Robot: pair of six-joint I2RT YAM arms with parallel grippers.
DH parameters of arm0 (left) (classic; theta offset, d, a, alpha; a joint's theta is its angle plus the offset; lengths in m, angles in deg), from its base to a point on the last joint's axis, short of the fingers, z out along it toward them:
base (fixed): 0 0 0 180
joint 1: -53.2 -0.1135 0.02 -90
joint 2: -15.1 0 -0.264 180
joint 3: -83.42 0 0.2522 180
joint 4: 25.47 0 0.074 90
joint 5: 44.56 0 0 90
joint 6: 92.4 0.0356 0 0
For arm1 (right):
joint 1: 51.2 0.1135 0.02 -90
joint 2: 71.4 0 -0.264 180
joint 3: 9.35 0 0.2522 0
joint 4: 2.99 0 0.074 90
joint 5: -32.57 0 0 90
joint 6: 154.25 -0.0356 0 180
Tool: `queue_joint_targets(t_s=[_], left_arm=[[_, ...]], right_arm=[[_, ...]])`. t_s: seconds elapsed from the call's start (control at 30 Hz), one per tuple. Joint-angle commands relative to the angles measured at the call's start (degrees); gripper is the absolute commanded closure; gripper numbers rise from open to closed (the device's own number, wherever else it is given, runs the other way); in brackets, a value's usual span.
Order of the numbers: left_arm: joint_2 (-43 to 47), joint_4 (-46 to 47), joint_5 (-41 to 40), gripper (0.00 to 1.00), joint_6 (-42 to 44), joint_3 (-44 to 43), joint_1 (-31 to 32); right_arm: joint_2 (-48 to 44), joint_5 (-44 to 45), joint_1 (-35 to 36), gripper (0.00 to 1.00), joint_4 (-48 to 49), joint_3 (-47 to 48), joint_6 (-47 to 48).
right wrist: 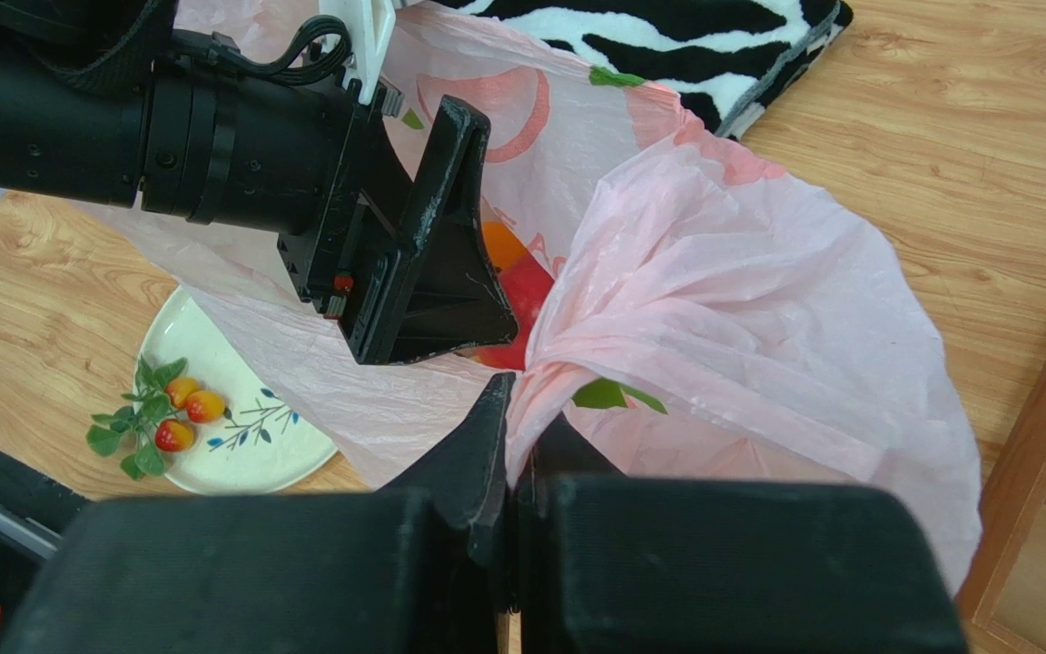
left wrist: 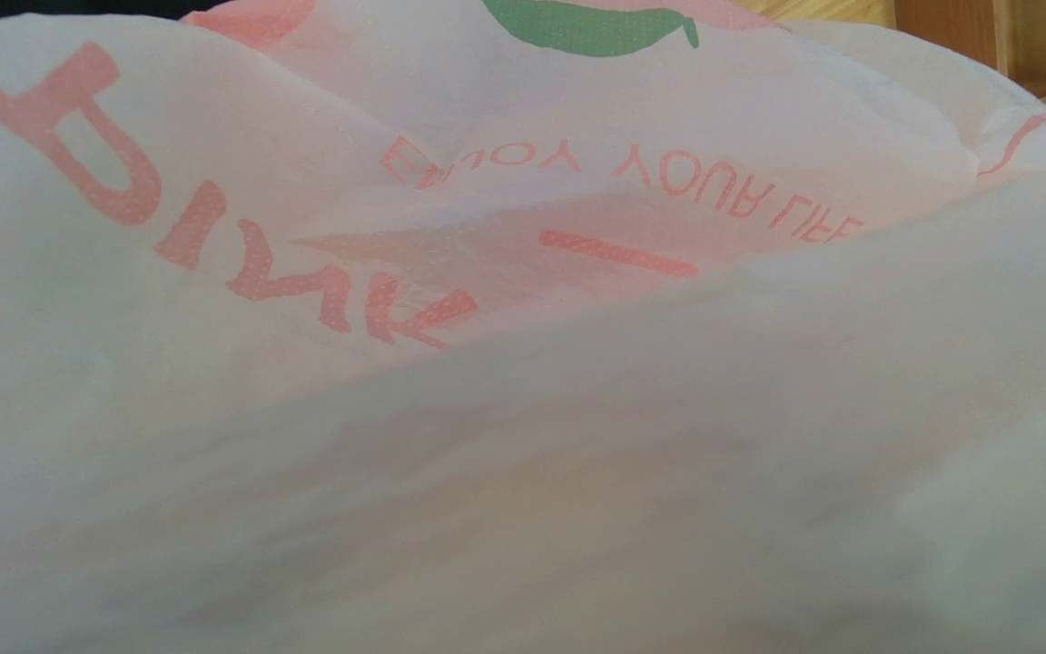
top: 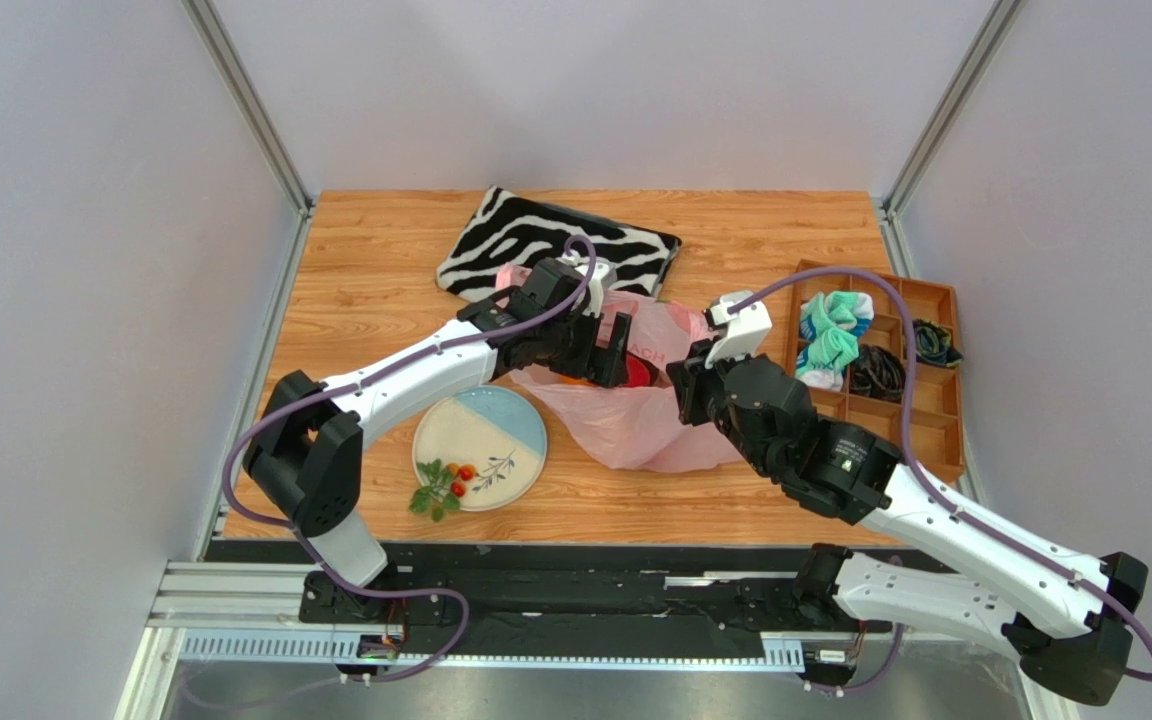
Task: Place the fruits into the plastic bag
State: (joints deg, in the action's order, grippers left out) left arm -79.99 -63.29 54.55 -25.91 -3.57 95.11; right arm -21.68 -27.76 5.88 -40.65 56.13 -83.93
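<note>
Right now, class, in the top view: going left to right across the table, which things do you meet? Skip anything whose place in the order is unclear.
plate → bag → tray

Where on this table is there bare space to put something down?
Bare wood left of the zebra pouch, between pouch and wooden tray, and at the near edge right of the plate. Crowded around the pink bag.
</note>
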Motion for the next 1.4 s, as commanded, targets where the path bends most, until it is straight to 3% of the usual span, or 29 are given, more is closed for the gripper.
queue_joint_targets(t_s=[0.0,0.77,0.9,1.37], left_arm=[[0.5,2.6,0.5,0.02,0.0,-0.9,0.2],[14.8,13.7,15.3,0.01,5.1,2.4,1.1],[15.4,13.8,15.1,0.01,5.3,-1.5,1.1],[15.5,13.1,2.8,0.01,7.3,-11.1,-2.0]], right_arm=[[-0.1,1.3,0.0,1.00,1.0,2.0,-0.4],[0.6,0.9,0.1,1.00,1.6,2.2,-0.4],[0.4,1.0,0.0,1.00,1.2,2.2,-0.5],[-0.6,1.4,0.1,1.00,0.7,1.8,-0.8]])
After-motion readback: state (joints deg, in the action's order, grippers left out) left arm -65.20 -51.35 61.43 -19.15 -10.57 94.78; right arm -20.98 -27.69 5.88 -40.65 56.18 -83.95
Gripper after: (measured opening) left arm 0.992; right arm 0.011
